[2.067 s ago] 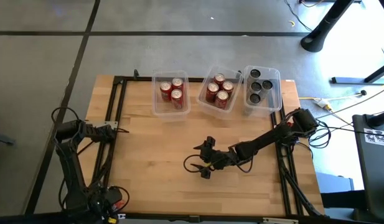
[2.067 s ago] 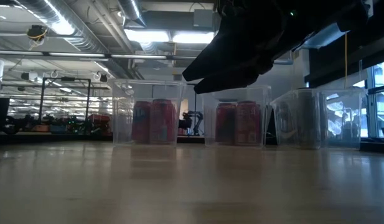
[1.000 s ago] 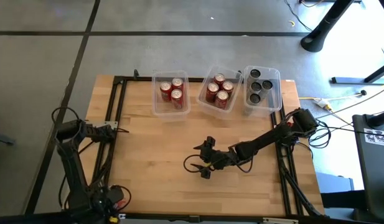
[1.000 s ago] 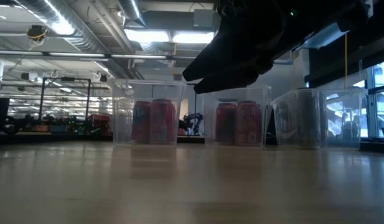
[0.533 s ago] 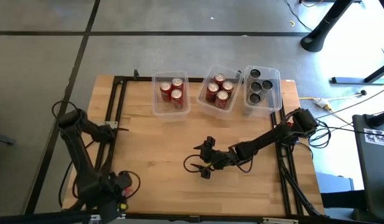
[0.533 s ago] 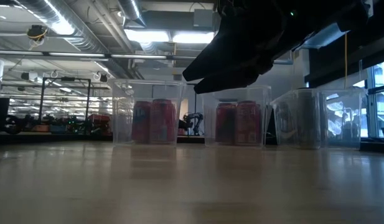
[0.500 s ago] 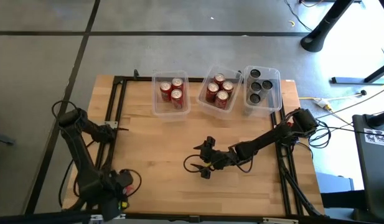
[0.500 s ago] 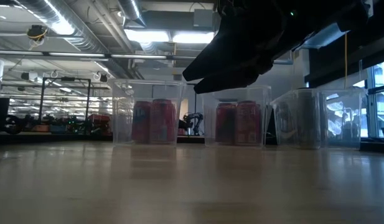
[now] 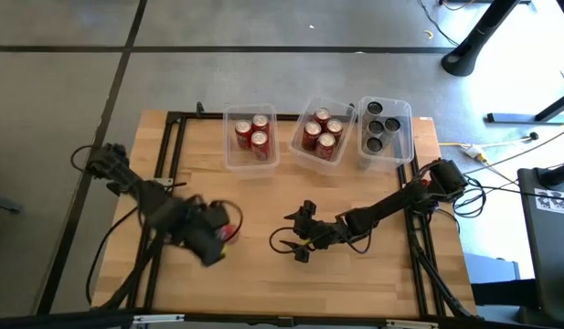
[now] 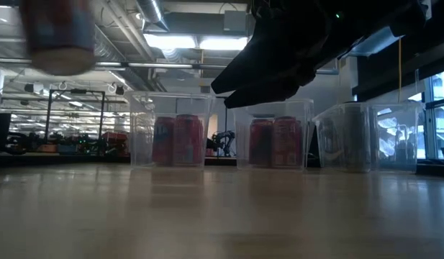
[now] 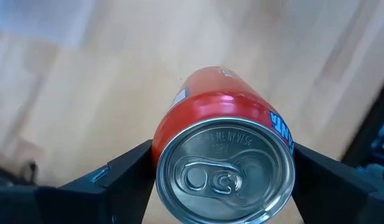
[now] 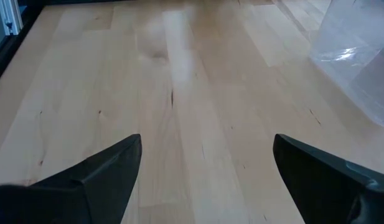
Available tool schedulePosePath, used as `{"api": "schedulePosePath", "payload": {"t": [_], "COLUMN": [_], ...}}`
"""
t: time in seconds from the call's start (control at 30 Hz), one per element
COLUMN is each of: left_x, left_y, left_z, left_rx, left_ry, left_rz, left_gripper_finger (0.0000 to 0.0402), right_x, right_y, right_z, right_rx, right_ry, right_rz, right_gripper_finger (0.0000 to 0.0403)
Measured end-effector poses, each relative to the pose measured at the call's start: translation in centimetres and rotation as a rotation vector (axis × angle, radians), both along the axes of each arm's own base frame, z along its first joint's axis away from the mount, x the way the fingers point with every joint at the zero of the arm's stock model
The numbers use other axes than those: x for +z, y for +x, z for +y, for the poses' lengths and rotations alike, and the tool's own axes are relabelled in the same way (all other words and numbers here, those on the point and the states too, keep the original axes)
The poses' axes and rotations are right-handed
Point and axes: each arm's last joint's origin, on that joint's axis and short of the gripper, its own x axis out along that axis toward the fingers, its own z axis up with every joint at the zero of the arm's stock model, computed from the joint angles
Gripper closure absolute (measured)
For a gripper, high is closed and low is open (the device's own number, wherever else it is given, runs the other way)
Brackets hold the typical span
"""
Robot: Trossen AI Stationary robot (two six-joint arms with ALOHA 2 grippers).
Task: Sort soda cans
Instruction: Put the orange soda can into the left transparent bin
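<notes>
Most soda cans already stand in the three clear bins [image 9: 250, 155] at the far side of the desk [image 9: 263, 274] — one red can [image 11: 224, 149] is left, grasped in the left gripper [image 9: 216, 234] jaws above the desk's left half — while the right gripper [image 9: 280, 242] waits mid-desk with jaws released.

We look out past our right gripper [image 12: 207, 180], whose two dark fingers [image 12: 98, 171] stand wide apart with nothing between them. Beneath and ahead of them lies the pale wooden table [image 12: 179, 93]. Beyond the fingers, off to one side, a corner of a clear plastic bin [image 12: 360, 56] rests on that table.
</notes>
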Motion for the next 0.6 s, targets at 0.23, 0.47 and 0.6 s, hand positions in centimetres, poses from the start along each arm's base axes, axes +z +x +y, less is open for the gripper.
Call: {"api": "schedulePosePath", "payload": {"t": [0.23,0.47,0.6], "left_x": [1.4,2.6,3.1], "left_y": [2.8,4.0,4.3], "left_z": [5.4,10.1,12.7], "left_rx": [-0.023,-0.012,0.010], "left_ry": [0.061,0.119,0.168], "left_rz": [-0.017,-0.017,-0.013], "left_gripper_finger": [0.0094,0.0094,0.0094], "right_x": [0.1,0.1,0.1], "right_y": [0.0,0.0,0.1], "right_z": [0.0,0.0,0.0], "right_rx": [0.000,0.000,-0.004], "right_ry": [0.004,0.004,0.002], "right_rz": [-0.010,-0.009,-0.011], "right_gripper_finger": [0.0042,0.0042,0.0042]}}
